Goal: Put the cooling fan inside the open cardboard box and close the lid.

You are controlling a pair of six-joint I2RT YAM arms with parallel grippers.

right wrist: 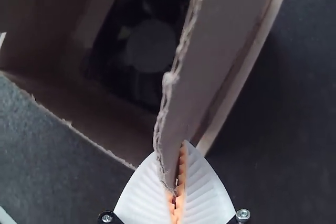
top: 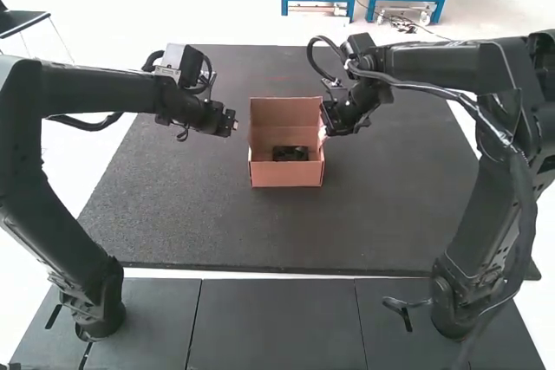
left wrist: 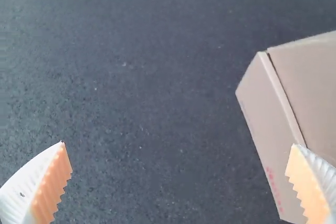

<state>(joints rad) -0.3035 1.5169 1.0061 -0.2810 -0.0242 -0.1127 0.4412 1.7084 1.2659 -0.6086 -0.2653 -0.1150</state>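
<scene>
The open cardboard box (top: 286, 171) stands in the middle of the black mat, its lid (top: 285, 117) upright at the back. The black cooling fan (top: 290, 152) lies flat on the box's floor, seen from above in the right wrist view as the fan (right wrist: 149, 45). My right gripper (top: 327, 125) sits at the box's right side, shut on the torn edge of the side flap (right wrist: 210, 61); the right gripper (right wrist: 177, 187) pinches that flap between its pads. My left gripper (top: 231, 122) hovers just left of the box, apart from it. The left gripper (left wrist: 178, 182) is open, with the box's wall (left wrist: 273, 129) near one finger.
The mat (top: 173, 205) covers most of the table, with pale floor beyond its edges. Dark panels (top: 277, 322) run along the front between the arm bases. Free mat lies in front of the box and on both sides.
</scene>
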